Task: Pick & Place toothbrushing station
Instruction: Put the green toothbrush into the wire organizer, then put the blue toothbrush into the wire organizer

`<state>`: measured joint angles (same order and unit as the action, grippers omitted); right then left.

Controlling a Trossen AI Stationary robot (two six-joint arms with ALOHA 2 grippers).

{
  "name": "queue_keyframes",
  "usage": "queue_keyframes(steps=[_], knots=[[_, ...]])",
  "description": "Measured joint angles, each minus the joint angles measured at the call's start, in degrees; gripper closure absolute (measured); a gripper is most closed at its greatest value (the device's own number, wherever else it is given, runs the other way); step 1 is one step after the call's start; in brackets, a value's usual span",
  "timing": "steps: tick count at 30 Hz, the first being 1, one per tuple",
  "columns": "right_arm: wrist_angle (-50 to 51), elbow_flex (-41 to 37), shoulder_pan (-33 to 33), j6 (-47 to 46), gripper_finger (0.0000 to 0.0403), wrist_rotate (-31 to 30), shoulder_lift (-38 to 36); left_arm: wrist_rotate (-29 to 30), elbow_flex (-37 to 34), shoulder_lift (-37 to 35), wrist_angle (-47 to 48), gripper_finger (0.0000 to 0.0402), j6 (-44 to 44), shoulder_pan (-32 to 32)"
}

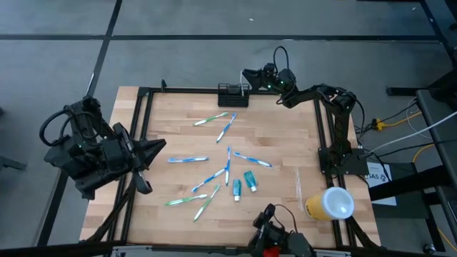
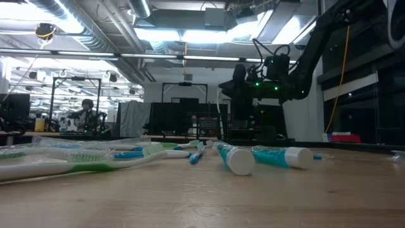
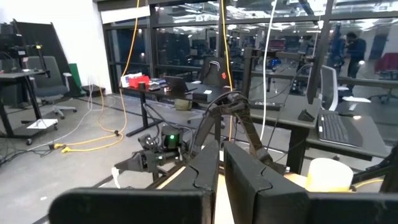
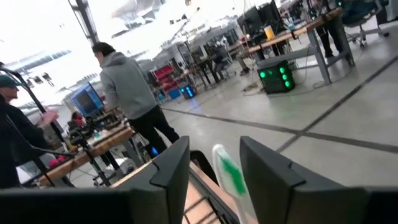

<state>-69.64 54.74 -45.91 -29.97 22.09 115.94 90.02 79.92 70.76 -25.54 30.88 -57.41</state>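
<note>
The toothbrushing station (image 1: pixel 232 94), a small black wire-mesh holder, stands at the table's far edge. My right gripper (image 1: pixel 248 77) hovers just right of it, pointing roughly level. In the right wrist view it is open (image 4: pixel 214 143), and a white toothbrush with green markings (image 4: pixel 231 177) stands upright between its fingers with a gap on each side. The brush's lower end is hidden behind the holder's rim. My left gripper (image 1: pixel 163 145) is shut and empty, raised over the table's left edge and pointing level across the table (image 3: pixel 221 155).
Several blue and green toothbrushes (image 1: pixel 214 175) and two teal toothpaste tubes (image 1: pixel 243 183) lie scattered over the middle of the wooden table. A yellow cup with a white lid (image 1: pixel 330 203) lies at the near right corner. People (image 4: pixel 130 93) stand in the room beyond.
</note>
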Motion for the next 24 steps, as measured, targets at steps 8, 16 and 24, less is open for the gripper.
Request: queue_keyframes(steps=[8, 16, 24], knots=[[-1.5, 0.0, -0.1, -3.4, 0.0249, 4.4, -1.7, 0.0, 0.0, 0.0, 0.0, 0.0382, 0.9, -0.3], [8.0, 0.0, 5.1, -6.3, 0.0270, 23.2, -11.2, 0.0, 0.0, 0.0, 0.0, 0.0382, 4.1, -0.3], [67.0, 0.0, 20.4, 23.5, 0.0301, 15.1, -32.4, 0.0, 0.0, -0.9, 0.0, 0.0382, 10.0, -0.3]])
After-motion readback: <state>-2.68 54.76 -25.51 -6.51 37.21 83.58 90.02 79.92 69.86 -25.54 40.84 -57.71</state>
